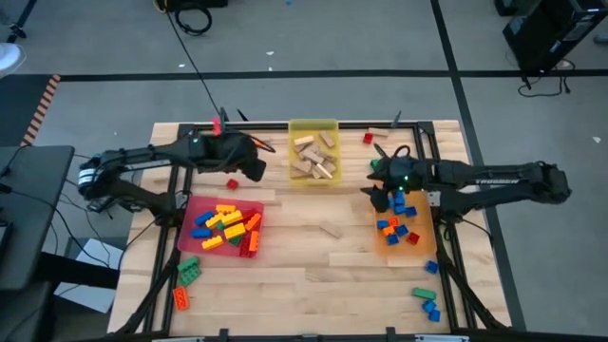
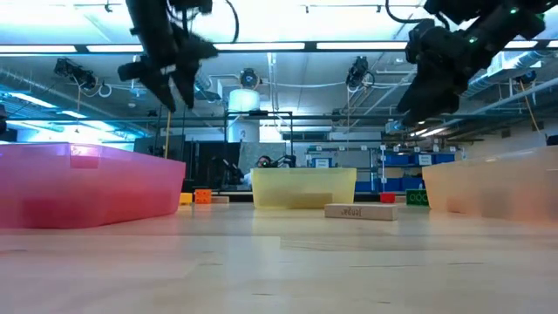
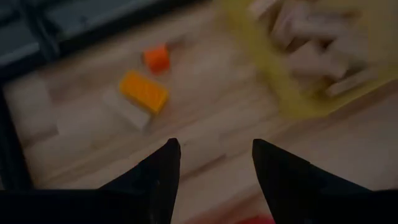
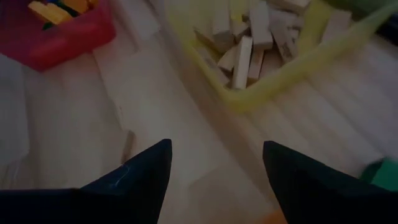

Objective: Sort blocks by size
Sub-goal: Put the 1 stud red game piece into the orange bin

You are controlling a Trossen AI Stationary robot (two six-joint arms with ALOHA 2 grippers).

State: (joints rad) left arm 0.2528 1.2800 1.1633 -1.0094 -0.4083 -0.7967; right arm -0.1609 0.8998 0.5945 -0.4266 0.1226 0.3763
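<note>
Wooden tabletop: tan block (image 4: 127,146) lies beyond right gripper's (image 4: 214,165) open, empty jaws.

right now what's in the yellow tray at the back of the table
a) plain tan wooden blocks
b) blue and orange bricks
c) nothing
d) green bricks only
a: the high view shows the yellow tray filled with a pile of tan wooden blocks, and the right wrist view shows the same pale blocks inside it.
</note>
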